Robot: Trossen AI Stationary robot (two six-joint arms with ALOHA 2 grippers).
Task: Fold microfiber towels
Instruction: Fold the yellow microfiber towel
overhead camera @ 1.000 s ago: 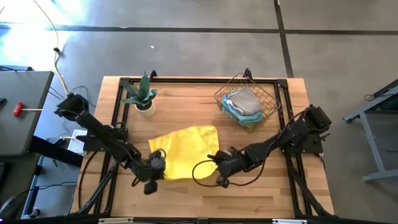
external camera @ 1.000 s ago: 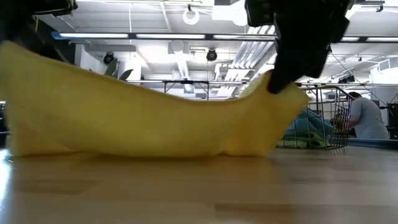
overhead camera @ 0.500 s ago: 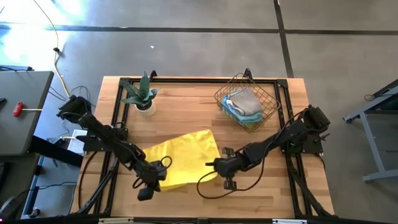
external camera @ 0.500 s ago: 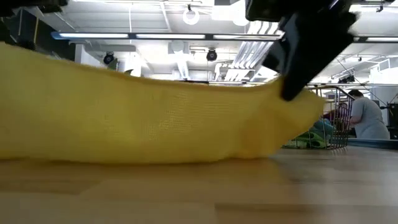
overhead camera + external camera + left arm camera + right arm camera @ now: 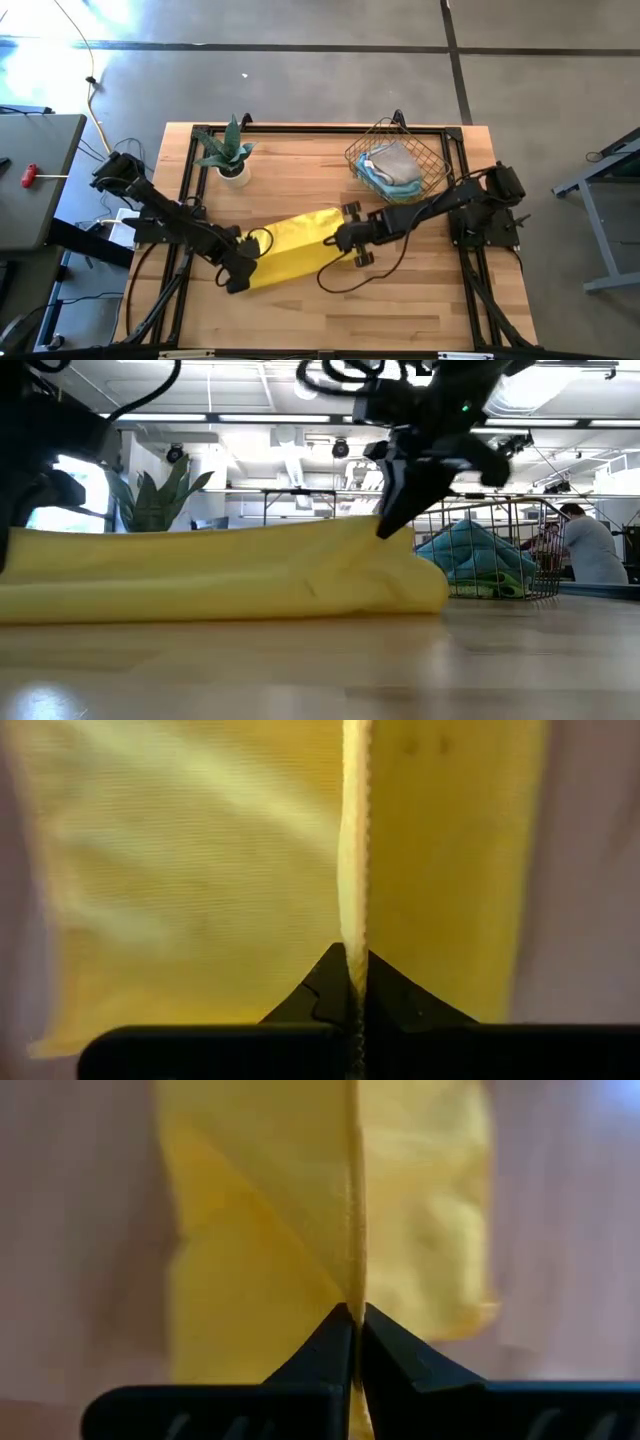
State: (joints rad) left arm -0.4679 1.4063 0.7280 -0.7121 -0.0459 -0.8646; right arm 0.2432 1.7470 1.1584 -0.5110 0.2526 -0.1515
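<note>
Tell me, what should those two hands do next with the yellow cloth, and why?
Probably lower and release. The left hand and right hand each pinch an edge of the yellow towel, which already lies doubled into a narrow strip on the table.

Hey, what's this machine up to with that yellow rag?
It is folding it. The two arms each pinch one end of the yellow towel: the left gripper is shut on its left end and the right gripper on its right end. The towel lies on the wooden table as a narrow doubled-over strip. More towels sit in the wire basket at the back right, beside a small potted plant at back left.
</note>
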